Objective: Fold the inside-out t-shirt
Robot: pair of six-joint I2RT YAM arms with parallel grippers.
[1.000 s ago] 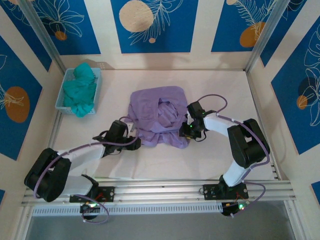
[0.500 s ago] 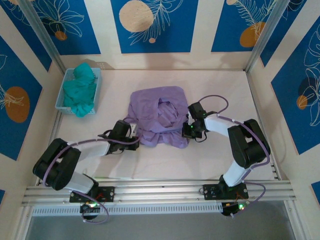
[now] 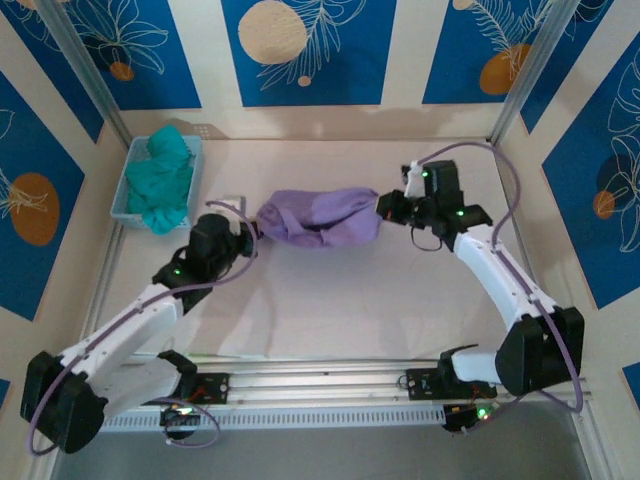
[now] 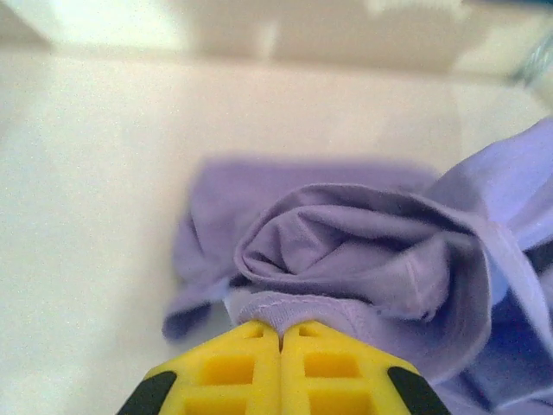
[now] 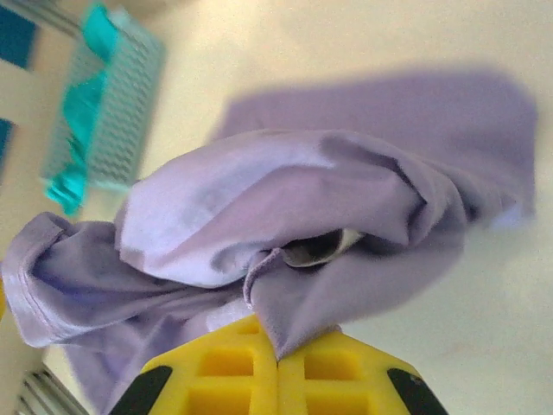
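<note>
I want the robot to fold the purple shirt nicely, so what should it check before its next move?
1. Left gripper shut on the t-shirt: ok, it pinches a hemmed edge.
2. Right gripper shut on the t-shirt: ok.
3. T-shirt spread flat for folding: not ok, it is bunched into a roll between the two grippers.
4. Teal garment out of the way in its basket: ok, apart from the t-shirt.
5. Which part of the t-shirt each gripper holds: cannot tell.
</note>
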